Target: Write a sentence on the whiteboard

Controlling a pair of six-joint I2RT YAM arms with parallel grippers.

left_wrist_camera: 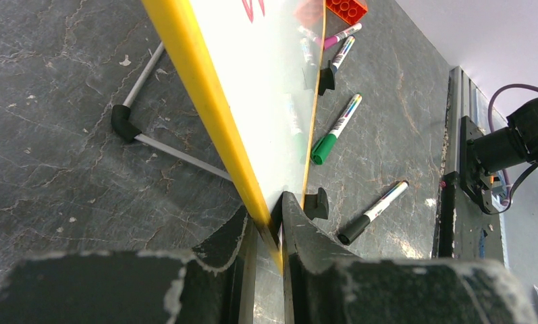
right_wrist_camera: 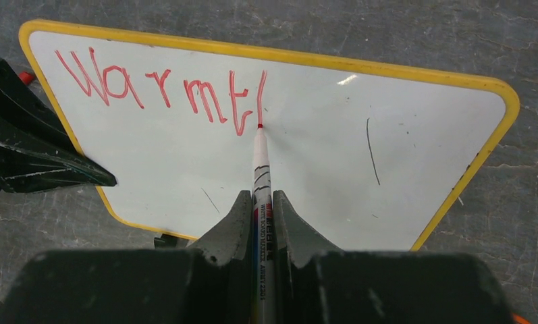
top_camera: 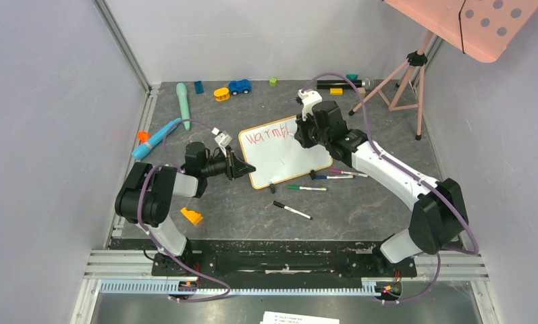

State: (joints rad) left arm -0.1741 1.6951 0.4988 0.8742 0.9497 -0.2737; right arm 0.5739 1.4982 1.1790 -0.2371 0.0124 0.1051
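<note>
- The right claw [right_wrist_camera: 258, 199] is pinched tight on the red marker [right_wrist_camera: 260, 169]. The barrel runs straight out along the fingers, and the tip is pressed on the whiteboard [right_wrist_camera: 387, 175].
- The whiteboard is propped at a tilt on the bench [top_camera: 360, 202], mid-scene, between the two arms.
- The left claw [left_wrist_camera: 269, 216] is clamped on the board's yellow rim by its lower left corner, one jaw on each side of the edge, bracing it.
- The sentence [right_wrist_camera: 205, 101] so far reads "Warmt" in red along the top line. One upright stroke stands just right of the t, which looks like the stem of an h.
- Here's the relation that matters: the tip sits at the foot of that stem, at the right-hand end of the lettering. In the right wrist view, blank board lies to the right of the tip and below the line.
- My read is that the next stroke arches rightward off the stem for the hump of the h, with the marker's long axis staying crosswise to the writing line.
- The right arm does the writing; the left is only a brace, well apart from the tip.
- It's early going: the first word isn't finished and the rest is unwritten.
- One risk is that pressure on the tilted board could rock it if the brace slips.
</note>
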